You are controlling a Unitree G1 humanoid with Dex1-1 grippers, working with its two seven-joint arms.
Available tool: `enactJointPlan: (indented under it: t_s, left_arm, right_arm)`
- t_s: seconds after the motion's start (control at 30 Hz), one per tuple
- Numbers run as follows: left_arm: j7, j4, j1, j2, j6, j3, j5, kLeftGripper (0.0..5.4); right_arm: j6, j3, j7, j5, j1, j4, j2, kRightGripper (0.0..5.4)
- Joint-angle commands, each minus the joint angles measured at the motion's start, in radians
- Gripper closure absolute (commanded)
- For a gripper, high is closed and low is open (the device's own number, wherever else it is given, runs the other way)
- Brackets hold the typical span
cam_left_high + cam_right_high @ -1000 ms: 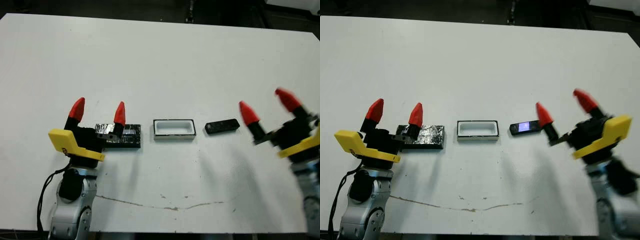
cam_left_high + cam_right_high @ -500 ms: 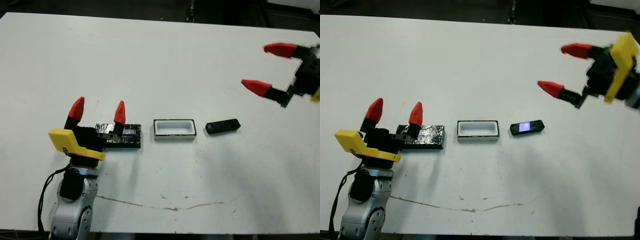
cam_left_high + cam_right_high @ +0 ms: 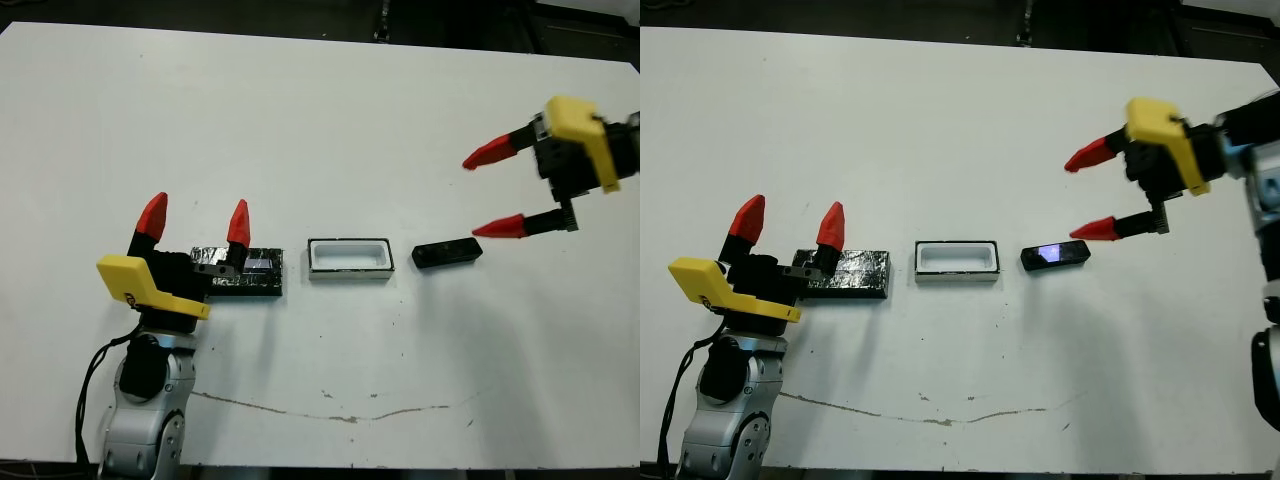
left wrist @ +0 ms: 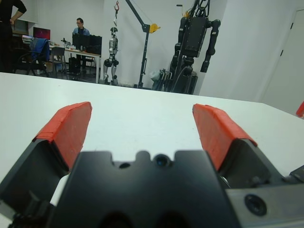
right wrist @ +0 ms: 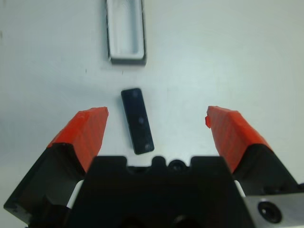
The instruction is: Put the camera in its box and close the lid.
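I see my right gripper hanging wide open and empty above the white table, just right of the camera. The camera lies flat beside the open box, apart from it. My left gripper rests open, holding nothing, at the glossy lid left of the box.

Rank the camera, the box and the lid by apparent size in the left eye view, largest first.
1. The lid and the box look about alike; the left gripper covers part of the lid, so I won't rank them.
2. The camera is clearly smallest.
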Motion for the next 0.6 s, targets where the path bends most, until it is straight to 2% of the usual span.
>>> enactJointPlan:
  t_s: [0.03, 0.1, 0.23, 0.4, 0.5, 0.6]
  left_arm:
    - [0.002, 0.004, 0.018, 0.001, 0.001, 0.001, 0.003, 0.00]
    - [0.002, 0.001, 0.022, 0.002, 0.002, 0.002, 0.002, 0.00]
    - [-0.001, -0.003, 0.025, 0.001, 0.006, 0.004, -0.007, 0.00]
    - [0.004, -0.003, 0.029, 0.001, 0.005, 0.001, 0.002, 0.00]
    - [0.004, -0.004, 0.029, 0.004, 0.007, 0.001, 0.009, 0.00]
    - [0.004, -0.001, 0.027, 0.002, 0.008, 0.002, 0.005, 0.00]
  right_arm:
    - [0.018, 0.031, 0.005, -0.046, -0.006, 0.011, 0.019, 0.01]
    - [0.051, 0.049, 0.004, -0.070, 0.002, 0.000, 0.029, 0.01]
    - [0.069, 0.063, -0.006, -0.098, 0.017, 0.006, 0.056, 0.01]
    - [0.007, 0.063, -0.029, -0.119, 0.038, 0.035, 0.084, 0.01]
    - [0.075, 0.081, -0.042, -0.152, 0.038, 0.042, 0.098, 0.01]
    - [0.077, 0.097, -0.055, -0.182, 0.044, 0.036, 0.105, 0.01]
